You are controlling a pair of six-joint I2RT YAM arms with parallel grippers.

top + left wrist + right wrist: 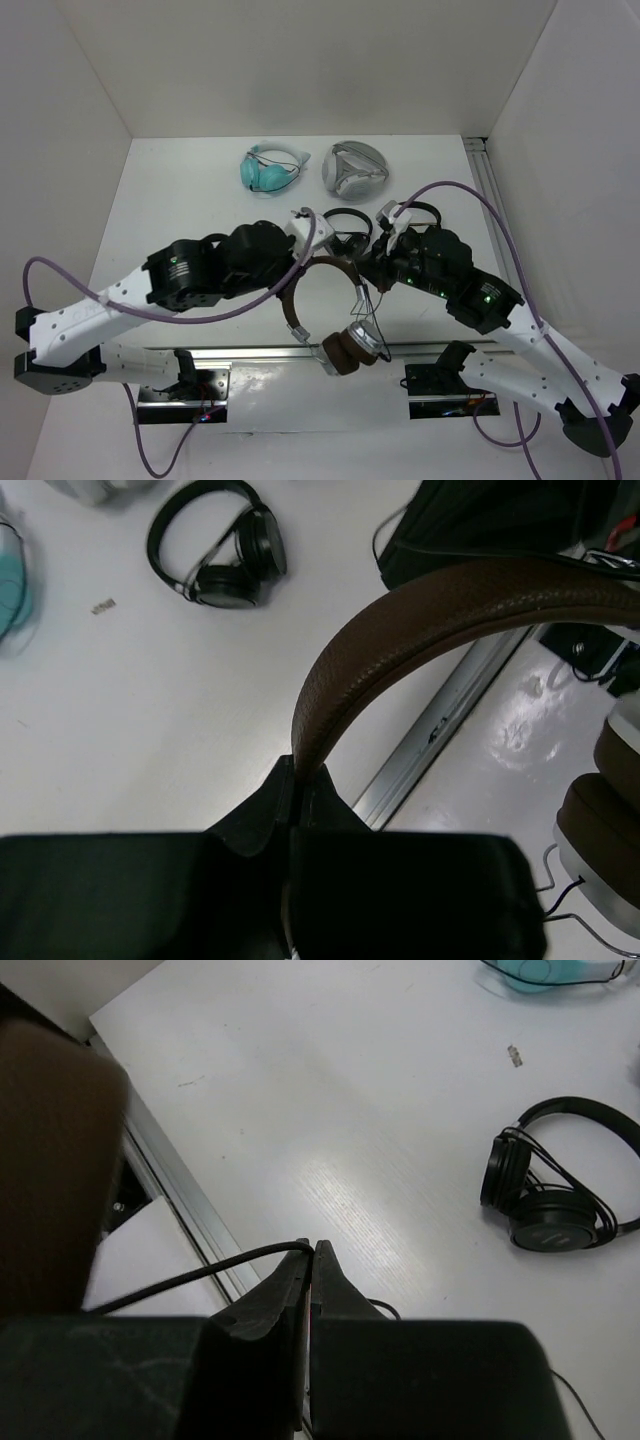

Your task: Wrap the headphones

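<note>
The headphones point(348, 350) hang in the air just above the rail point(250, 352), held from both sides. The left end effector point(297, 780) is clamped on the brown headband point(400, 620) near the middle, by its tips only. The right end effector point(310, 1258) is pinched together on the thin black cable point(190, 1278).

Both grips look slight. The earcups dangle below the headband, so a quick turn could swing them and twist the band out of the left tips. The cable is thin and smooth. A pull while winding could draw it through the right pinch or, if it goes taut, strain it where it enters the cup. Slack might also catch on the rail.

The surface point(180, 200) is white and glossy, boxed in by plain white walls. Beyond the rail lies a black pair point(545, 1195), and farther beyond it a teal pair point(268, 170) and a grey round thing point(352, 170).
</note>
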